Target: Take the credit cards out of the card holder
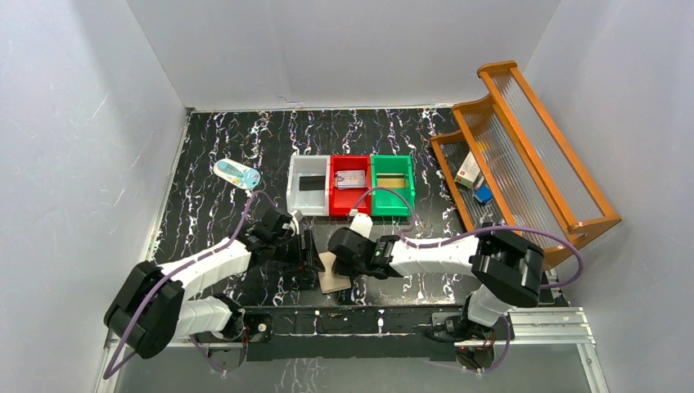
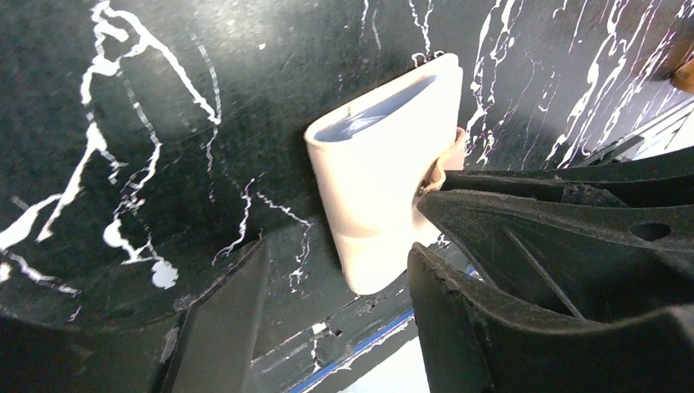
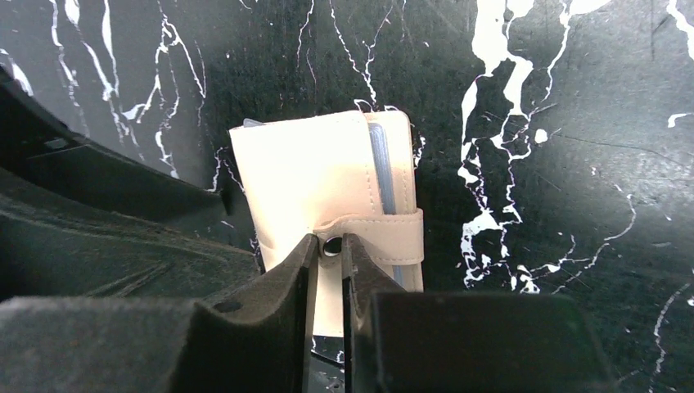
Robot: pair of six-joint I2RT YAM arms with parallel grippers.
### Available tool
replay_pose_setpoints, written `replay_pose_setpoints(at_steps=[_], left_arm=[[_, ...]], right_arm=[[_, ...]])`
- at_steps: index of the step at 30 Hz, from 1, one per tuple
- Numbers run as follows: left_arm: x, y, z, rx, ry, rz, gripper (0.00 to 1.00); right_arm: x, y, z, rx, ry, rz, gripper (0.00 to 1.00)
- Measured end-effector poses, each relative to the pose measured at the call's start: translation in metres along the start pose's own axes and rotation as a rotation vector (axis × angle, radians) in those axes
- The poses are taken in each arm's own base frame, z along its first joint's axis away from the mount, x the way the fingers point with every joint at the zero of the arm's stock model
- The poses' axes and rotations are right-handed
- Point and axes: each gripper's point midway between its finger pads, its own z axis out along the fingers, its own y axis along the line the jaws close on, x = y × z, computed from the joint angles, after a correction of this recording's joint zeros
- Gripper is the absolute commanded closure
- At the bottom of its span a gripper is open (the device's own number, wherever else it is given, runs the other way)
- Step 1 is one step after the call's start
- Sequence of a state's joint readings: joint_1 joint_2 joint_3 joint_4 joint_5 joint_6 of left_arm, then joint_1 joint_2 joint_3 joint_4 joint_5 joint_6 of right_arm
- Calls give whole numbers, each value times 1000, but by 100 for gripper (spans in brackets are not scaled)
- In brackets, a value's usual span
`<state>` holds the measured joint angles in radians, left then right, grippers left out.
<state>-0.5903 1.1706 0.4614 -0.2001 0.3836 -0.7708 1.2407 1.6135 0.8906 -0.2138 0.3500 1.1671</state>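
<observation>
A robot lab cell: white panel walls (image 1: 327, 49) enclose a black marbled table (image 1: 213, 139)

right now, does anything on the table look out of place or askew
A pale blue-and-white packet lies slanted and alone, left of the white bin, away from the rest. The card holder near the front edge lies at a slant too.

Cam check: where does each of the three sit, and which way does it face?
Top external: above and behind the bases, looking down on the table; both arms show, meeting at the card holder.
Left wrist: on the left arm, facing the card holder's open edge; open left claw frames it.
Right wrist: on the right arm, facing down; right claw pinches the snap tab.
Shared: all three see the card holder.
</observation>
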Motion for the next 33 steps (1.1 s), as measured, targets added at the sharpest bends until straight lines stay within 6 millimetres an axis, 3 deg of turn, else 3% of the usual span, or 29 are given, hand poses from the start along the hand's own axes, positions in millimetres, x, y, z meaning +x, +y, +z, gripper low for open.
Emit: replay_pose_setpoints(at_steps=[11,19,24,31,33], left_arm=[[-5,-5,15,-63,54,71,57],[-7,-5,21,-92,63,82,61],[-7,-3,22,-100,62,82,62],[-7,-5,22,-97,62,84,56],[-7,-6,21,-93,61,86,55]], right_arm=[[-3,0,0,-212,29,156,81],[-8,-9,-4,-233,34,191,81],[-14,-25,-9,-191,16,201,80],[-17,-57,-17,-69,-15,179,53],[-16,-67,-19,-18,-13,159,49]])
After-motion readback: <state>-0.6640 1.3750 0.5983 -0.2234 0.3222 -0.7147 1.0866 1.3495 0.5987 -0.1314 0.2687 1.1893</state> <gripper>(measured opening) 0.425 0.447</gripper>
